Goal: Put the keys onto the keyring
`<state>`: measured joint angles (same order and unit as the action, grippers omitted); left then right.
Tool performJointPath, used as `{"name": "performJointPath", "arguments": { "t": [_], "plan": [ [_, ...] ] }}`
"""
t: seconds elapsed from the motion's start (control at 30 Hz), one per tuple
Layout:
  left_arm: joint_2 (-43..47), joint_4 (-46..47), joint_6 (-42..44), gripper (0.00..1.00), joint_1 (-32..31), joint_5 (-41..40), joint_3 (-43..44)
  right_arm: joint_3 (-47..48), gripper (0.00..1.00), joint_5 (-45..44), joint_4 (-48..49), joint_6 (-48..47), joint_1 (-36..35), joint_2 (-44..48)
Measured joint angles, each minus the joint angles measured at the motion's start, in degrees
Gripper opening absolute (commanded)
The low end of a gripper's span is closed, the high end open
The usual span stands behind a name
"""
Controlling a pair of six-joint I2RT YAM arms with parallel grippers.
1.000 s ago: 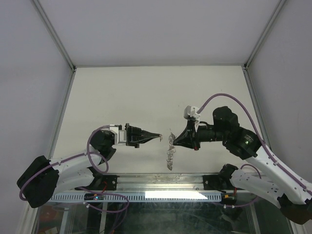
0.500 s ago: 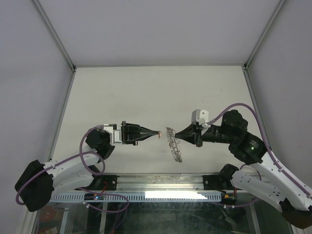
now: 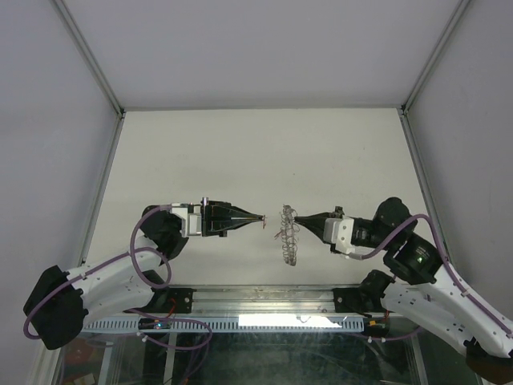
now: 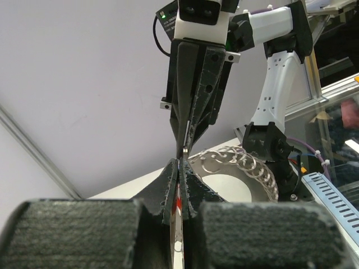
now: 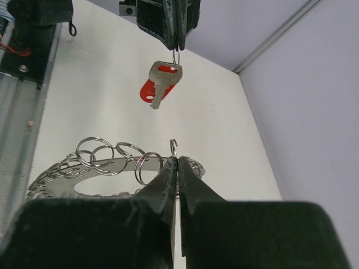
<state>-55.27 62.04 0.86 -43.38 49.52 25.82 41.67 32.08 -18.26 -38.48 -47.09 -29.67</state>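
Observation:
My left gripper (image 3: 261, 220) is shut on the small ring of the keys (image 5: 162, 84), one silver key with a red oval tag that hangs below its tips. The red also shows between the left fingers in the left wrist view (image 4: 178, 197). My right gripper (image 3: 296, 216) is shut on the keyring (image 3: 288, 237), a large ring densely hung with small silver loops. It pinches one loop at the ring's top (image 5: 175, 147). Both are held above the table, tips facing each other with a short gap. The keyring also shows in the left wrist view (image 4: 241, 162).
The pale tabletop (image 3: 256, 152) is bounded by metal frame rails (image 3: 88, 56) and grey walls on the left, right and back. A metal rail with cables (image 3: 264, 309) runs along the near edge between the arm bases.
My right arm has drawn back and rolled its wrist, so the keyring has turned and now hangs beside its tips. My left gripper has shifted slightly up with the key.

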Motion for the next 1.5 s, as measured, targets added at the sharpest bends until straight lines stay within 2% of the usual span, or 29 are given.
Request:
{"name": "performJointPath", "arguments": {
  "t": [0.23,0.47,1.0,1.23,1.5],
  "plan": [
    [-0.9,-0.2,0.0,0.0,0.0,2.1,2.4,-0.7,0.0,-1.4,2.2,-10.9,-0.5,0.6],
    [-2.8,-0.4,0.0,0.0,0.0,5.1,4.0,-0.4,0.0,-1.1,2.0,-15.1,-2.0,-2.1],
    [-3.7,-8.8,4.2,0.0,0.3,11.7,8.2,8.2,0.0,4.4,-3.0,-15.5,-7.4,-8.9],
    [-3.7,-15.4,7.8,0.0,0.4,13.6,10.4,9.3,0.0,4.7,-4.1,-15.5,-9.1,-10.8],
    [-3.7,-18.0,9.0,0.0,0.4,15.2,11.3,10.7,0.0,3.9,-5.2,-15.0,-10.3,-12.5]
  ]
}}
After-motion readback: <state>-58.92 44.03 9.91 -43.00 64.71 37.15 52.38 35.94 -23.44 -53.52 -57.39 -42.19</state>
